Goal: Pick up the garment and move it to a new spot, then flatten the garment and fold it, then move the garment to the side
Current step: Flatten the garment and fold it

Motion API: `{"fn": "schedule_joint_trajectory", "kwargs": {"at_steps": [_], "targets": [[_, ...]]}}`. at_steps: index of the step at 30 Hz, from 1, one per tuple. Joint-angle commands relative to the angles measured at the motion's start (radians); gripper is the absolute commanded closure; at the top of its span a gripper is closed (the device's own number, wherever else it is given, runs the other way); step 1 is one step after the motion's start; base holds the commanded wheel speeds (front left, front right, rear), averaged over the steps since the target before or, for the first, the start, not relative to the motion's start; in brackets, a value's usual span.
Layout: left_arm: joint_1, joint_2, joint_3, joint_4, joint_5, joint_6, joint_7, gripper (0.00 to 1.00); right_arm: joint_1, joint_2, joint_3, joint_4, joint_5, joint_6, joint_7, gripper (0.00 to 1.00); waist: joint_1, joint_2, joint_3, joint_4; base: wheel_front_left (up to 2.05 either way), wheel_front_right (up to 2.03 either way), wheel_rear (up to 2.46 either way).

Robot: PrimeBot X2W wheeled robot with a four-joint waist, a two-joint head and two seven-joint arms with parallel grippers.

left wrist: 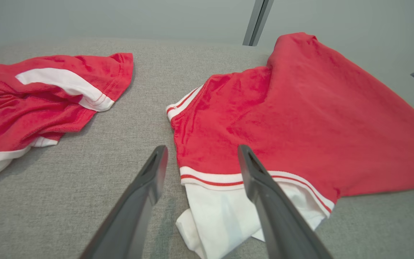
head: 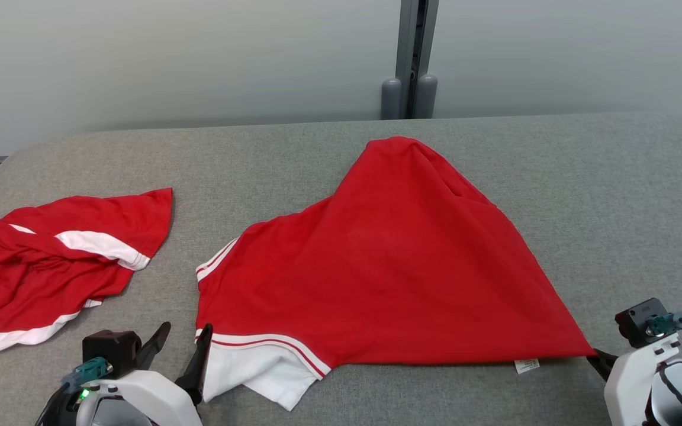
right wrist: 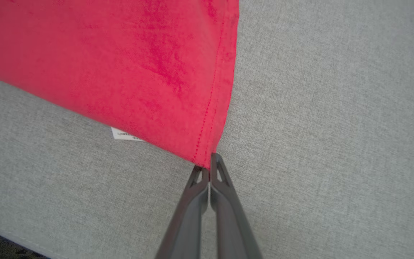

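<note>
Precariously, the red garment (head: 388, 266) lies spread on the grey table (head: 613, 195), its 4 o'clock corner pinched by the right gripper (right wrist: 208, 169), fingers closed tight; a tug could slip that thin hem free or bunch the cloth, since its other side is unheld. The left gripper (head: 187, 328) hovers at 7 o'clock, fingers wide apart and empty, over the white-trimmed sleeve (head: 258, 367).

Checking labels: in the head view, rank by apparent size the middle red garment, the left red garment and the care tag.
Largest: middle red garment
Then: left red garment, cut off at the frame edge
Smallest: care tag
</note>
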Motion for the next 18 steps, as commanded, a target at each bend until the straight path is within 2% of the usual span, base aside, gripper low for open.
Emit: {"fn": "schedule_joint_trajectory", "kwargs": {"at_steps": [1,7,10,18], "targets": [[-0.005,0.011,0.001,-0.004,0.000,0.007,0.003,0.00,0.006,0.010,-0.022,0.008,-0.008,0.000,-0.002,0.00,0.0000,0.0000,0.005,-0.002,0.00,0.00,0.00],[-0.012,0.018,0.001,-0.004,-0.003,0.006,0.012,0.00,0.018,0.045,-0.063,0.014,-0.022,0.000,0.000,0.00,0.0000,0.0000,0.011,0.001,0.00,0.00,0.00],[-0.011,0.026,0.001,-0.007,-0.004,0.006,0.014,0.00,0.034,0.070,-0.115,-0.011,-0.002,0.000,0.007,0.00,0.0000,0.0000,0.012,0.009,0.00,0.00,0.00],[0.011,0.047,-0.004,-0.031,0.001,0.012,0.032,0.00,0.074,0.138,-0.301,-0.223,-0.070,0.000,-0.076,0.00,0.0000,0.0000,0.012,0.023,0.00,0.00,0.00]]}}
